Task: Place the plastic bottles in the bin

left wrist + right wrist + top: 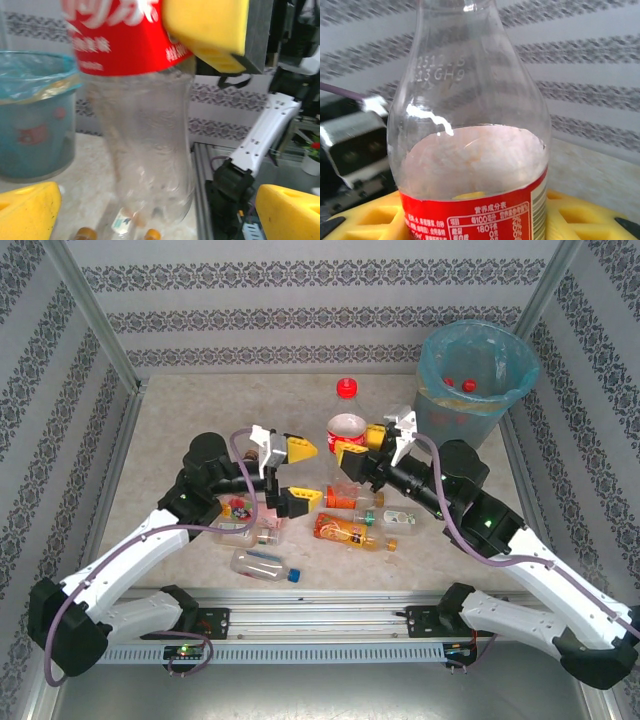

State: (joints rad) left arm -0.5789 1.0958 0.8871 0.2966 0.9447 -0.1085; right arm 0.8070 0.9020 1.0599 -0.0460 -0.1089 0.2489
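The right pincer (356,440) is clenched on the red-labelled bottle (346,426) at the centre of the top view. Its yellow fingers (580,220) press against both sides of the label, and the bottle stands upright with its red cap on top. The left pincer (312,474), just left of that bottle, gapes wide, holds nothing and does not touch it. The bin (465,425) sits at the upper right of the tabletop (200,410). Other plastic bottles (345,532) lie flat lower in the frame, between the two arms.

Top camera overhead from near side, looking down-forward; both wrist cameras close on same red-label bottle (470,165).
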